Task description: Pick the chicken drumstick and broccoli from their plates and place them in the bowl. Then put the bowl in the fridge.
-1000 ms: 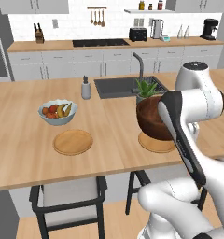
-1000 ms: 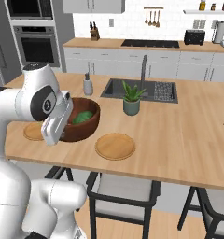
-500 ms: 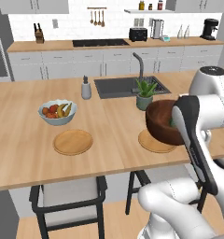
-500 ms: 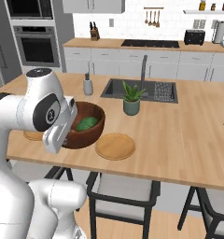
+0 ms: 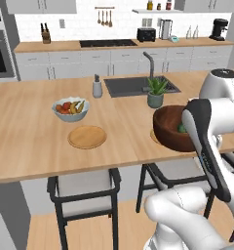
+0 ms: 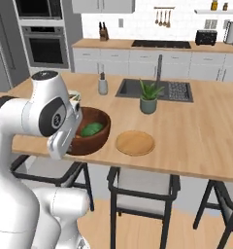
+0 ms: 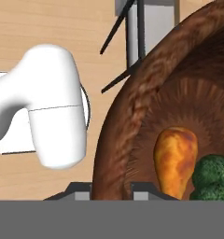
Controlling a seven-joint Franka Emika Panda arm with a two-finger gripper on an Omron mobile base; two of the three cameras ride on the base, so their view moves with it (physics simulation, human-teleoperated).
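The dark reddish-brown bowl (image 5: 170, 128) (image 6: 96, 131) (image 7: 132, 116) hangs just above the counter's near edge. My gripper (image 7: 111, 189) is shut on its rim, one finger inside and one outside. The orange-brown chicken drumstick (image 7: 176, 156) and the green broccoli (image 7: 215, 177) (image 6: 91, 129) (image 5: 181, 129) lie side by side in the bowl. One light-wood plate (image 5: 87, 136) (image 6: 134, 143) lies bare on the counter. A sliver of the other plate (image 5: 153, 136) peeks out beside the bowl. The grey fridge (image 6: 4, 53) stands at the far left.
A pale fruit bowl (image 5: 70, 108), a soap dispenser (image 5: 97, 88) (image 6: 103, 85) and a potted plant (image 5: 156, 93) (image 6: 148, 97) stand on the island by the sink (image 5: 138, 85). Stools (image 5: 85, 188) (image 6: 142, 187) stand under the near edge. A black oven (image 6: 44, 46) is beside the fridge.
The whole scene has shifted right and up in both base views, so the camera has moved. The bowl stays in my gripper and now sits lower, nearer the counter's edge.
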